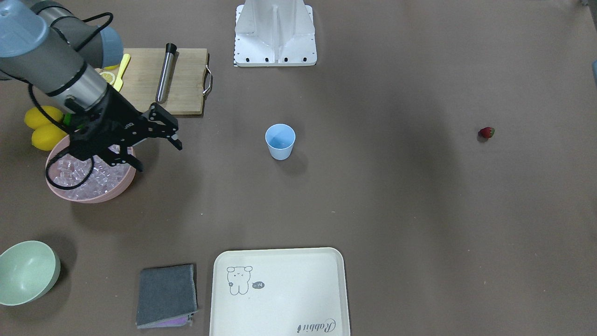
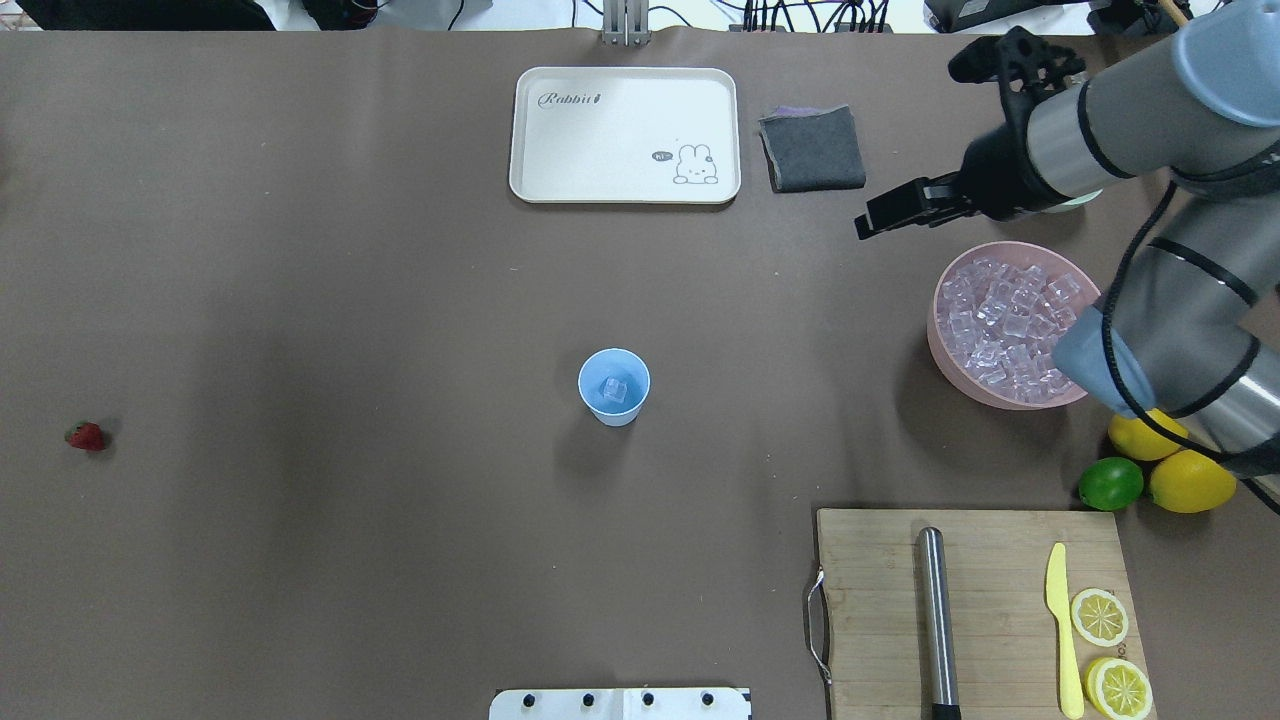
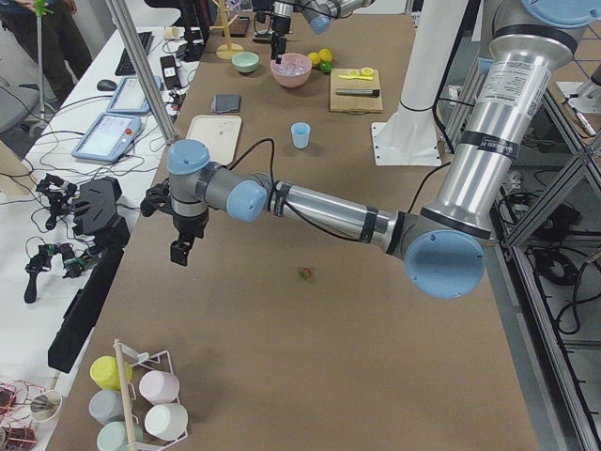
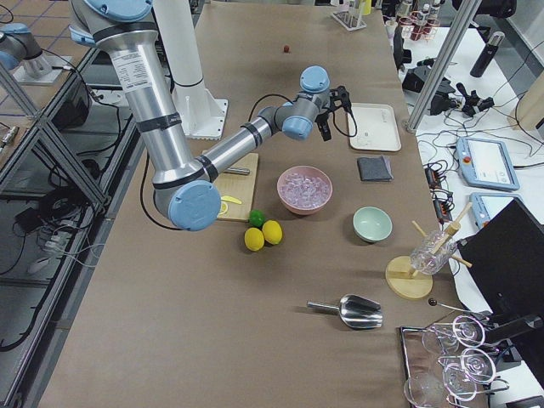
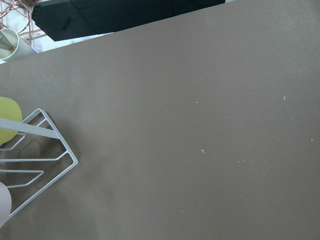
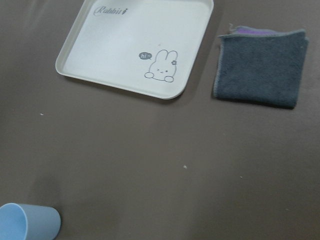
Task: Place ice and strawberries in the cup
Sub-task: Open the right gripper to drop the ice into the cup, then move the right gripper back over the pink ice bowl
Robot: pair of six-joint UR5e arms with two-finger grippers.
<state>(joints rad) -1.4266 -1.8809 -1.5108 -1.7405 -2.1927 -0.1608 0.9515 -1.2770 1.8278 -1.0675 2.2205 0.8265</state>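
front-facing view: the right gripper [image 1: 159, 156] hangs raised near the pink bowl [image 1: 100, 198], on its cup-ward side, jaws spread wide and empty, with the ice [image 1: 77, 177] heaped in the bowl. the cup [image 1: 280, 141] stands upright mid-table, and the strawberry [image 1: 486, 132] lies well apart from it on the robot's left side. overhead view: 1 cube already sits in the cup. left side view: the left gripper [image 3: 180, 252] hovers over bare table, apart from the strawberry, and i cannot tell whether it is spread or closed. left wrist view: only table and a wire rack [image 5: 45, 150]. likely trouble, as i judge it: a glassy cube squirts from the pinch, the fingers shove the bowl, or a low release tips the light cup.
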